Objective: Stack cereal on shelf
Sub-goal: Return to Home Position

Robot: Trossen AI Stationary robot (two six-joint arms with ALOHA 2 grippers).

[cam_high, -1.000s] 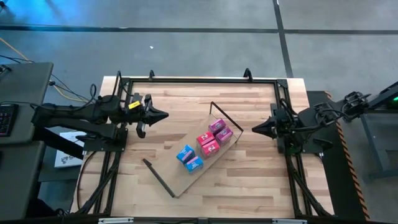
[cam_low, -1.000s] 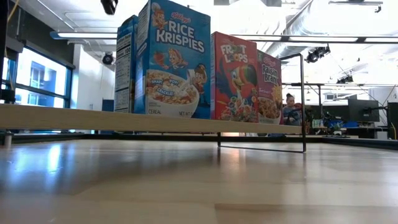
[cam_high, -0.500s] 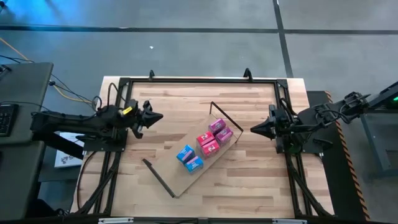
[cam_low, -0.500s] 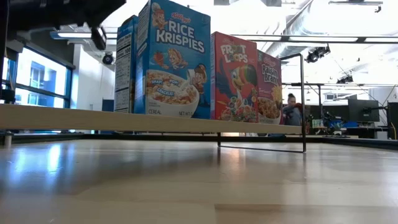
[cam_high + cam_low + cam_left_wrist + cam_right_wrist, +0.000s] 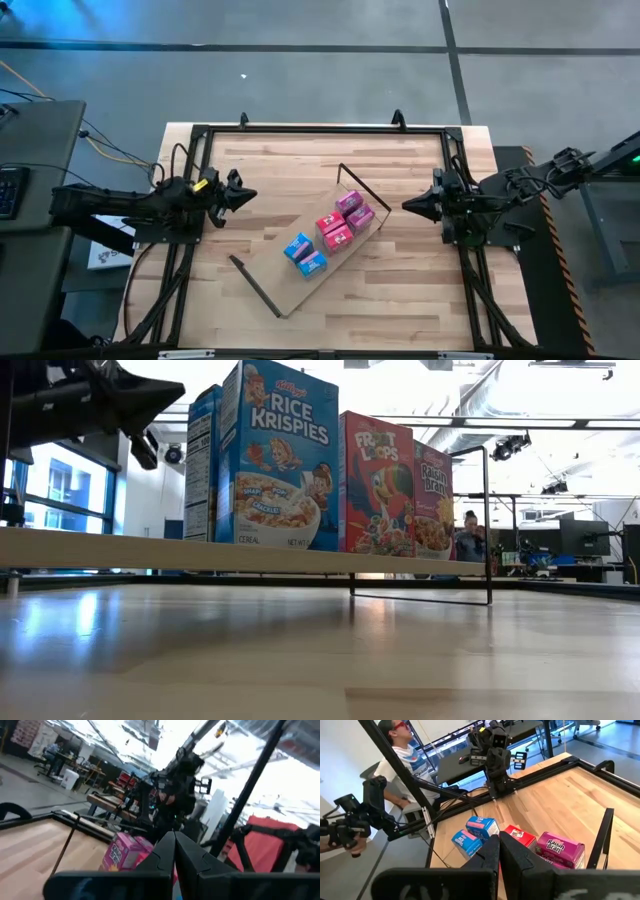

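On shelf [image 5: 272, 283] mid-table: six cereal boxes [image 5: 337, 233]; left claw [image 5: 247, 193], right claw [image 5: 407, 207] pinched closed, well clear either side.

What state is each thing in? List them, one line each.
Shelf: standing on its legs on the table, set diagonally.
Rice Krispies boxes: upright on the shelf.
Froot Loops boxes: upright on the shelf.
Raisin Bran boxes: upright on the shelf.
Left gripper: jaws shut, empty.
Right gripper: jaws shut, empty.
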